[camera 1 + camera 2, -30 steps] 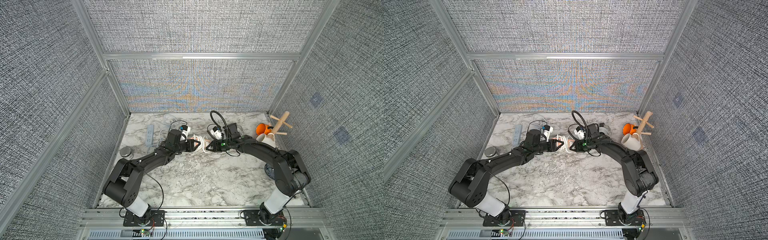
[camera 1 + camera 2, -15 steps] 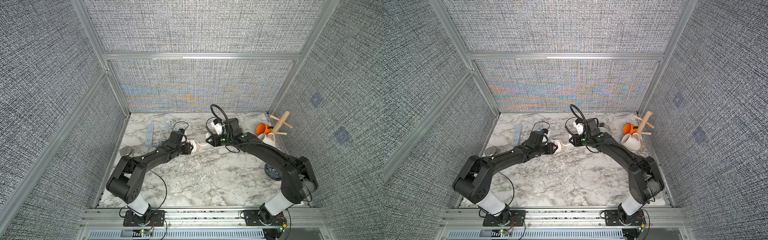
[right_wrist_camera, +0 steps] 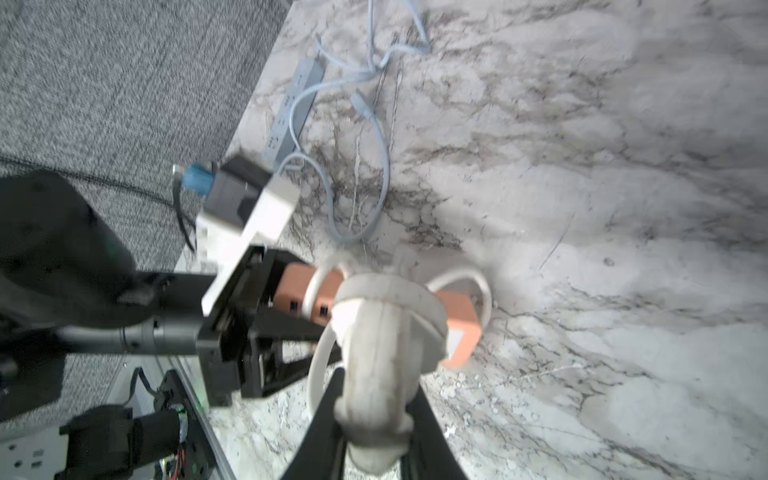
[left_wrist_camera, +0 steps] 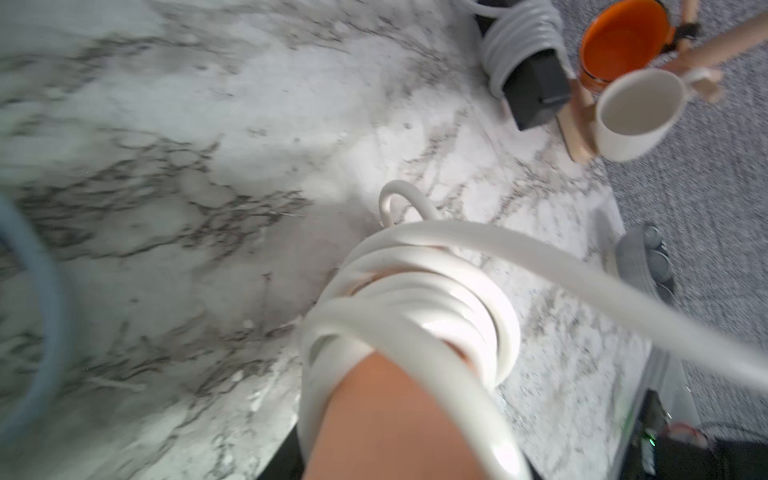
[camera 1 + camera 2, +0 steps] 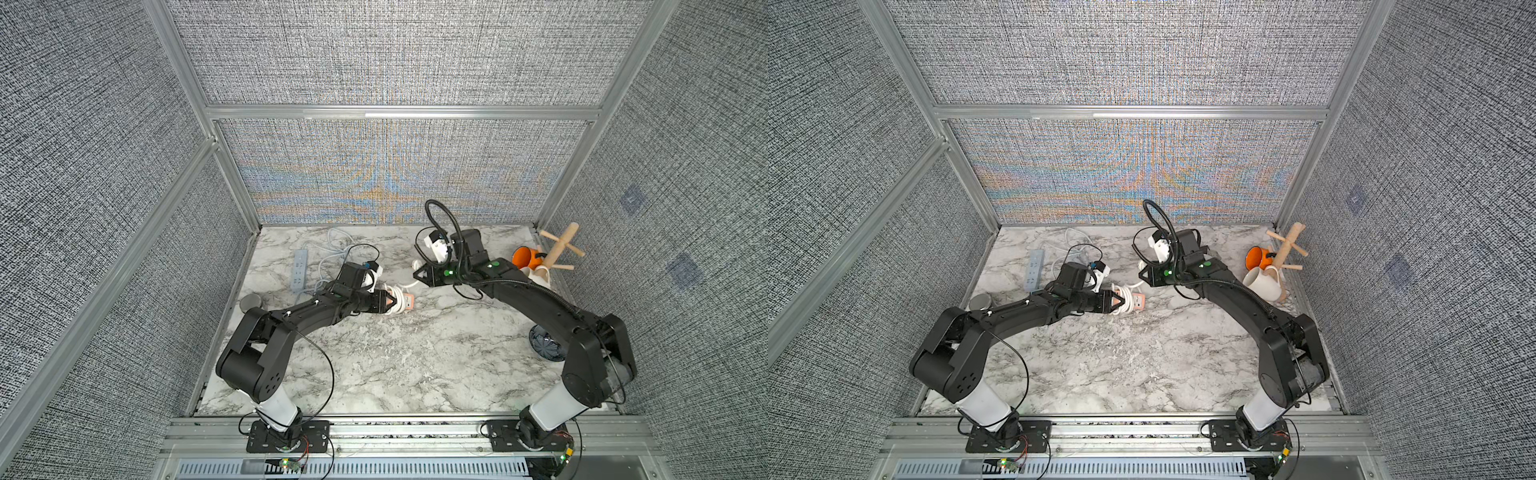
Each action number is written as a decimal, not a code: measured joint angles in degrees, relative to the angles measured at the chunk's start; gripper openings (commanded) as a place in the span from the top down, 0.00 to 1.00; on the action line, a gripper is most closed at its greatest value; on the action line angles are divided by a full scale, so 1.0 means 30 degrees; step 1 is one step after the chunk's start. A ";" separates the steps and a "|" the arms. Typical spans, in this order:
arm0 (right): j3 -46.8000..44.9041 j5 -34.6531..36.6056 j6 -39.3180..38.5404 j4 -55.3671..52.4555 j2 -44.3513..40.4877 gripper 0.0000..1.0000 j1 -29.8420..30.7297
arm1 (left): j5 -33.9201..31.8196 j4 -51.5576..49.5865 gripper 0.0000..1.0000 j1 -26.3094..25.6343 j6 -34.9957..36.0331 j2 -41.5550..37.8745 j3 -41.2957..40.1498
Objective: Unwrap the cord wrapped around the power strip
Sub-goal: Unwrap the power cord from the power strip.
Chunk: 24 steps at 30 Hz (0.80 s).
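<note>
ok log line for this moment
left tool: shut on power strip | right tool: shut on plug | cord: several turns round strip, one strand runs to right tool

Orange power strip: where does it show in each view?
Top view: power strip just below picture centre.
Top view: same spot, slightly further left.
Left wrist: bottom centre, close up.
Right wrist: picture centre, partly covered.
Landmark: white cord coiled round it in every view.
</note>
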 measured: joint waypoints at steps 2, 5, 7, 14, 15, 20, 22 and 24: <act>0.0692 0.0357 0.0328 0.0029 0.0634 1.00 -0.0685 | 0.1435 0.0328 1.00 0.0007 0.0386 -0.0576 -0.0583; 0.1537 0.0656 0.0481 -0.0044 0.1814 1.00 -0.1537 | 0.3541 0.1617 1.00 0.0007 0.0423 -0.1188 -0.1494; 0.1814 0.0831 0.0546 -0.0306 0.2470 1.00 -0.1967 | 0.4692 0.2820 1.00 0.0015 -0.0328 -0.1311 -0.1945; 0.0758 0.0350 0.0437 -0.0532 0.3308 1.00 -0.2062 | 0.6710 1.0185 1.00 0.0066 -0.6011 0.0357 -0.2849; 0.0379 0.0175 0.0430 -0.0539 0.3373 1.00 -0.2091 | 0.6819 1.1657 1.00 0.0087 -0.7155 0.0903 -0.2812; -0.1559 0.0000 0.0503 0.0306 0.3206 1.00 -0.2310 | 0.7271 1.6378 1.00 0.0117 -1.2116 0.2980 -0.2251; -0.2484 -0.0182 0.0656 0.0925 0.2892 0.97 -0.2339 | 0.7184 1.7216 1.00 0.0124 -1.3384 0.3264 -0.2055; -0.3388 -0.0612 0.0896 0.1457 0.2586 0.87 -0.2470 | 0.6892 1.7653 1.00 0.0117 -1.3974 0.3220 -0.2025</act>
